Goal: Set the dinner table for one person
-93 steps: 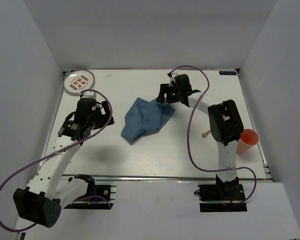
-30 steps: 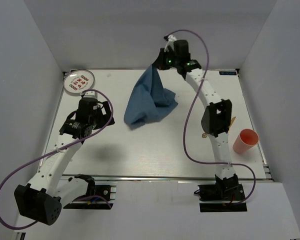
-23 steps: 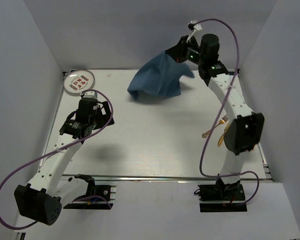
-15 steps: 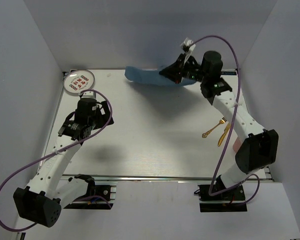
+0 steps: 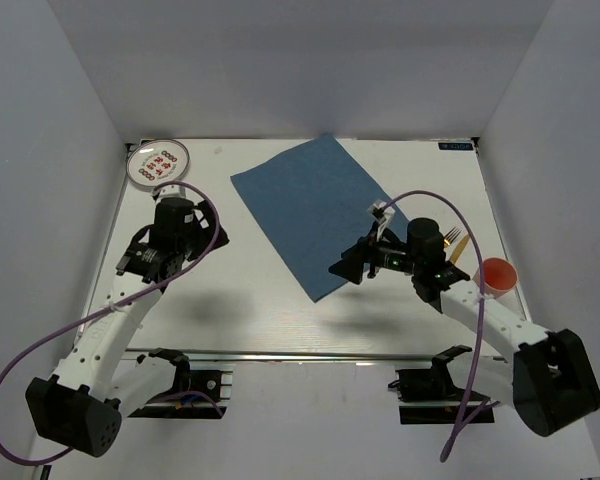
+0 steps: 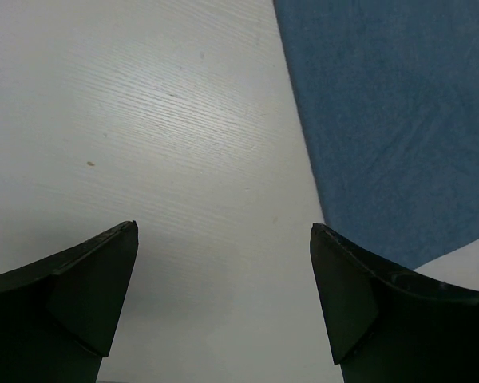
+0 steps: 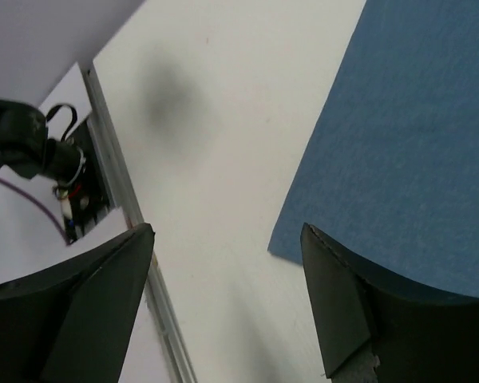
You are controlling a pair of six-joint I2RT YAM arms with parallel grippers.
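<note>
This looks like a robotics lab test cell. A white table (image 5: 240,300) stands boxed in by plain grey walls (image 5: 300,60) on three sides, with two arms (image 5: 110,320) bolted at its metal rail (image 5: 310,354), trailing purple cables (image 5: 420,194).

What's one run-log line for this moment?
blue cloth placemat: flat on white dinner table | right hand: open, over its corner | left hand: open, empty

Your obscured items: gold cutlery (image 5: 457,238), mostly behind right arm (image 5: 480,305); plate (image 5: 158,161) motifs, too small to read; placemat (image 6: 399,120) and dinner table (image 6: 184,120), cropped in wrist views.
</note>
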